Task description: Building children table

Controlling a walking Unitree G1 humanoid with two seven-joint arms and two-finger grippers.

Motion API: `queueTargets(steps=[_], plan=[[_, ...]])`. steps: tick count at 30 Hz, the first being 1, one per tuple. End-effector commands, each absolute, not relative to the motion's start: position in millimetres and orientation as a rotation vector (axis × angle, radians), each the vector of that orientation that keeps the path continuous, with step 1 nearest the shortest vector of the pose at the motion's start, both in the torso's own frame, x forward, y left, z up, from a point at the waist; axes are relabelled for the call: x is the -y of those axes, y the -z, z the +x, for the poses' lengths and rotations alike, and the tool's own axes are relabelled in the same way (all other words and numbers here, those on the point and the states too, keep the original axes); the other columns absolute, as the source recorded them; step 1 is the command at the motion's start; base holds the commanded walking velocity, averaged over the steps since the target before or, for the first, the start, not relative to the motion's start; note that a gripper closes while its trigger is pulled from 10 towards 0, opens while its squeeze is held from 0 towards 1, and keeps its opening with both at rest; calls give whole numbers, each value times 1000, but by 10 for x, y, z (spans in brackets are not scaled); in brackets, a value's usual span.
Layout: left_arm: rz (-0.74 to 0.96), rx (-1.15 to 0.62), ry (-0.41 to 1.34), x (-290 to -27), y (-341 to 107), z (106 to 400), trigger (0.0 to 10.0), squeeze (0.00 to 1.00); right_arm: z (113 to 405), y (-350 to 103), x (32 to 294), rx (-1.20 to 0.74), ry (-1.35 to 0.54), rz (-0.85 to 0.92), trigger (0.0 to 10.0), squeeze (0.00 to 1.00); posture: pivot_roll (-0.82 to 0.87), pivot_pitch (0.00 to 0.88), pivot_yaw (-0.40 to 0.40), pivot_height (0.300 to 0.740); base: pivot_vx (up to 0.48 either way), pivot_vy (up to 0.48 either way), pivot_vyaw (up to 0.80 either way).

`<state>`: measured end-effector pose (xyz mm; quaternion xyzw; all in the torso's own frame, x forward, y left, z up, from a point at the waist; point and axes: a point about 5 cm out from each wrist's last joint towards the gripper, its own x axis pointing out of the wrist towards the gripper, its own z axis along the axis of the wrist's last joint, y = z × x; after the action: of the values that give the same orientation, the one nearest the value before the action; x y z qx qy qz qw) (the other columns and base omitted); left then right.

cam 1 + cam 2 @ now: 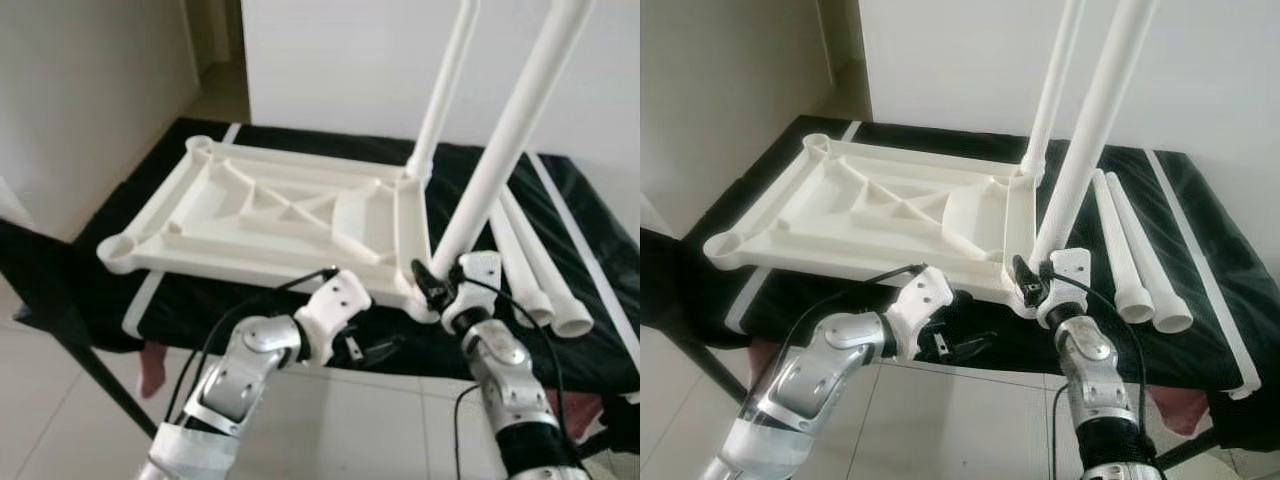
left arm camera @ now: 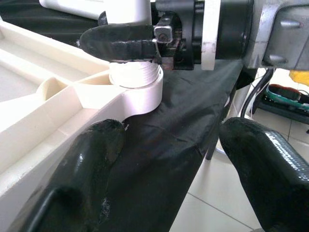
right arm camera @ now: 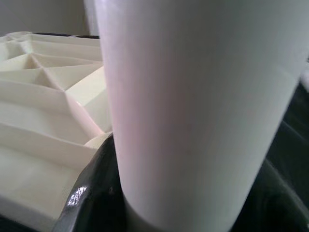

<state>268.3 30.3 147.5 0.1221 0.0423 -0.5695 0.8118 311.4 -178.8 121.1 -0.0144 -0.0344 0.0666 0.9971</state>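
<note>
A white plastic tabletop [image 1: 270, 215] lies upside down on a black-covered surface. One white leg [image 1: 440, 95] stands in its far right corner socket. A second white leg [image 1: 505, 140] rises from the near right corner socket [image 2: 137, 89], and my right gripper [image 1: 432, 280] is shut on its base; that leg [image 3: 193, 111] looms large in the right wrist view. My left gripper [image 1: 375, 350] hangs open just below the near edge, left of that socket, its fingers [image 2: 89, 159] empty. Two spare legs [image 1: 535, 270] lie to the right.
The black cover [image 1: 560, 340] drops off at the near edge above a light tiled floor [image 1: 340, 420]. A black stand leg [image 1: 85, 365] slants down at the left. White walls [image 1: 330, 60] close the far side.
</note>
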Motion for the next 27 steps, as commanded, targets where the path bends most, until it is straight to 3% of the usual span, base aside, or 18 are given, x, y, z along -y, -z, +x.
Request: queueTargets(steps=[1, 10, 12, 25, 26, 27], plan=[[262, -88, 1120, -318, -1467, 2720, 10000, 0, 3059, -1067, 1869, -13, -26, -42, 10000, 0, 7, 15, -34, 740, 0, 0, 0], [254, -93, 1126, -308, -1459, 2707, 10000, 0, 2952, -998, 1801, -55, 225, -9, 10000, 0, 6, 15, -35, 740, 0, 0, 0], [253, -91, 1131, -293, -1463, 2705, 10000, 0, 2882, -983, 1778, -54, 384, 18, 10000, 0, 7, 10, -35, 740, 0, 0, 0], [261, -93, 1146, -290, -1464, 2709, 10000, 0, 2860, -1005, 1694, -54, 351, 62, 10000, 20, 4, 0, -23, 740, 0, 0, 0], [261, -93, 1147, -290, -1461, 2706, 10000, 0, 2859, -1011, 1689, -50, 345, 62, 10000, 922, 4, 0, -23, 740, 0, 0, 0], [261, -93, 1147, -290, -1461, 2706, 10000, 0, 2859, -1011, 1689, -50, 345, 62, 10000, 922, 4, 0, -23, 740, 0, 0, 0]])
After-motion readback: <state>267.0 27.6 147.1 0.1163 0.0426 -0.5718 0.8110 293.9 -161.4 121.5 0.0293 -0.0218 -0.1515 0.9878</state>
